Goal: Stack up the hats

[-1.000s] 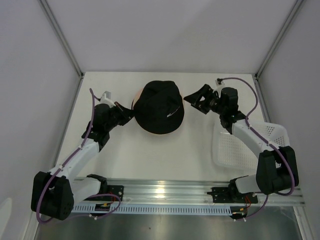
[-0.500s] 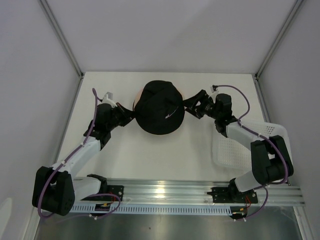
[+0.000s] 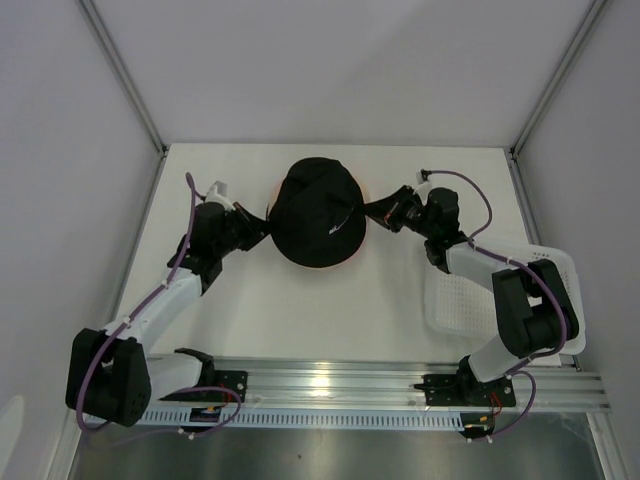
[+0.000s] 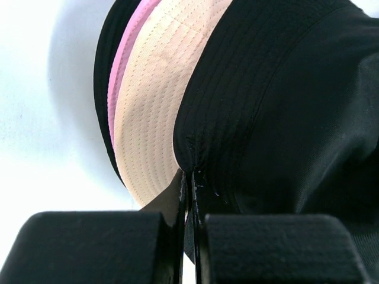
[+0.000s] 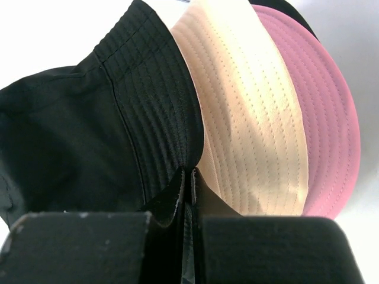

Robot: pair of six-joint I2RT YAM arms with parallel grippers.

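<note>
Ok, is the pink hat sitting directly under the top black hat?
No, the right wrist view shows the beige hat lying between the top black hat and the pink hat.

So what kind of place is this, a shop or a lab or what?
Probably a robot lab test cell: two arms bolted to a metal rail, a white table boxed in by plain panels, stacked hats as practice props.

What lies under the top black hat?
Under the top black hat, a beige brim, pink brim and another black brim peek out. Their crowns are covered.
</note>
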